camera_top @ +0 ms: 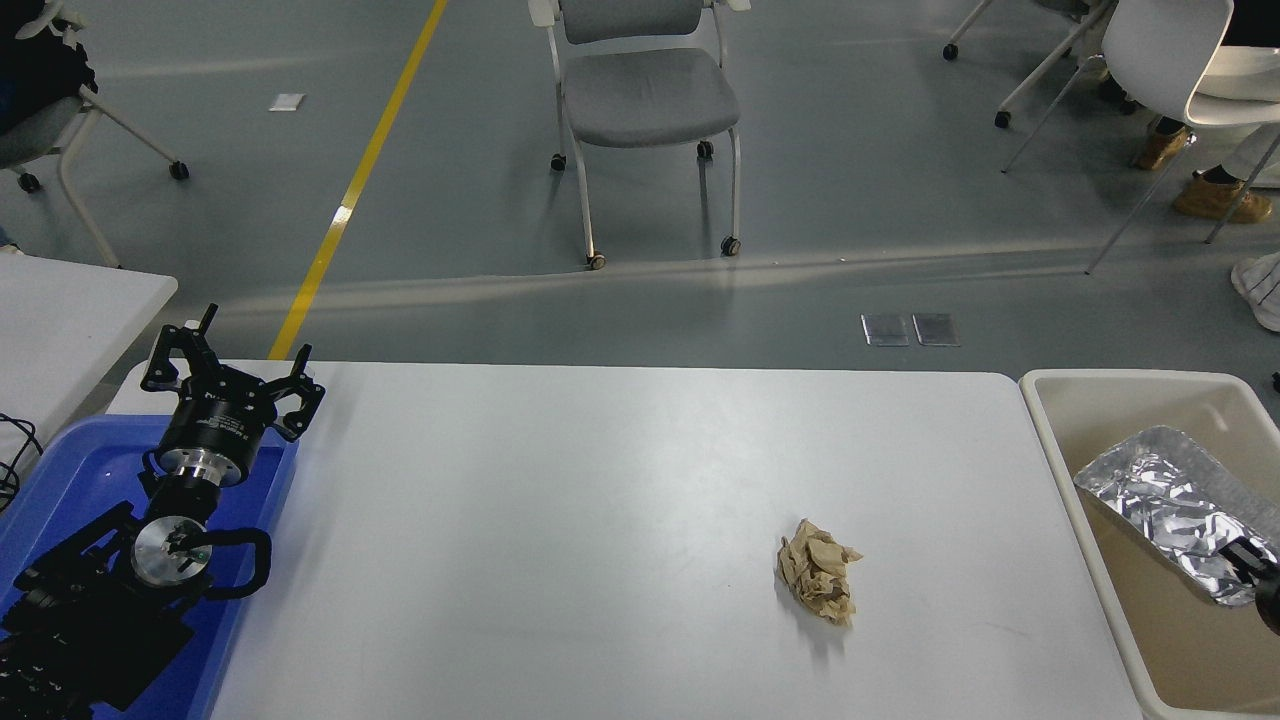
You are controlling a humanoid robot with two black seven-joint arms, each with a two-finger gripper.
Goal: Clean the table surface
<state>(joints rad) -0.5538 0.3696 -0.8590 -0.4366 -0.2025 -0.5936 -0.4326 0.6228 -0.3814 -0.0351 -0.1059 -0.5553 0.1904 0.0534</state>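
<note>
The right tool (1248, 566), only partly visible at the picture's right edge, gripped the near end of a crumpled foil bag (1165, 500) and held it tilted, low inside the beige bin (1060, 440) just beside the right end of the surface (560, 520). The step in hand appeared to be dropping the foil into the bin; release would follow. A wad of brown paper (818, 572) lay on the surface's right half, near the bin, likely the next pickup, calling for a reach leftward and a pinch from above. The left tool (232, 375), fingers spread, was parked over a blue tray (60, 480) at the lower left.
</note>
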